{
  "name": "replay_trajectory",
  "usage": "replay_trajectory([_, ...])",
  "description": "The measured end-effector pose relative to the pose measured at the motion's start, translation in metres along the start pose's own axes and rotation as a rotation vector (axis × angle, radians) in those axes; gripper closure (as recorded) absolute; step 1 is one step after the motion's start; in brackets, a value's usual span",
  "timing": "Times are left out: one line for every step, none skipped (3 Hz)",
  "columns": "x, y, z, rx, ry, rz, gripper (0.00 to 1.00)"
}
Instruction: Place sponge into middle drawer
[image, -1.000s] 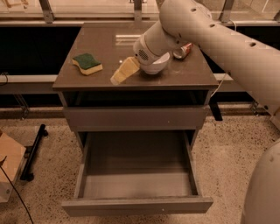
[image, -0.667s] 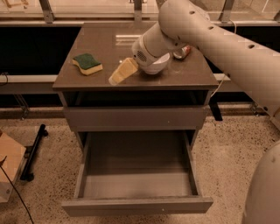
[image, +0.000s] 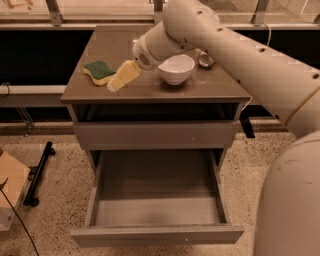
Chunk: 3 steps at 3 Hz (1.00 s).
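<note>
Camera view, single frame.

- Cabinet top (image: 150, 92): brown, flat. It carries the sponge, a white bowl and a small shiny item I cannot identify.
- Sponge (image: 99, 71): lies flat near the top's left edge, green scouring side up, with yellow foam showing along its near edge. It is on the cabinet top, not in any drawer.
- White bowl (image: 176, 69): upright, at 3 o'clock from the sponge and well apart from it. The small shiny item (image: 205, 60) sits just past the bowl at its 2 o'clock.
- Gripper (image: 120, 77): pale yellow, low over the top between sponge and bowl, at 4 o'clock from the sponge. It slants down toward 8 o'clock, with its tip just beside the sponge's right edge. I cannot tell whether it makes contact. It is holding nothing, but whether it is open wide or narrow is unclear from this angle.
- Arm (image: 225, 45): white, enters from 3 o'clock and crosses above the bowl.
- Upper drawer (image: 155, 134): plain front, closed or nearly so.
- Middle drawer (image: 155, 235): at 6 o'clock from the top, pulled well out, pale grey floor exposed.
- Floor: speckled. A cardboard box (image: 10, 185) is at 9 o'clock from the open drawer, with a black bar-shaped object (image: 39, 172) beside it.
</note>
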<state>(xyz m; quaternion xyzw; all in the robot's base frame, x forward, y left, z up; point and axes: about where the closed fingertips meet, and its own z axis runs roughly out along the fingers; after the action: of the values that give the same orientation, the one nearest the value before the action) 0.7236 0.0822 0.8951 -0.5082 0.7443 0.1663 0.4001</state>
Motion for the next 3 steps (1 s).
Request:
replay_trajectory([-0.019,-0.003,0.027,-0.039,-0.046,-0.010,0.00])
replay_trajectory([-0.033,-0.006,0.065,-0.094,-0.072,-0.001,0.00])
replay_trajectory([-0.040,-0.005,0.097,-0.139,-0.081,0.017,0.00])
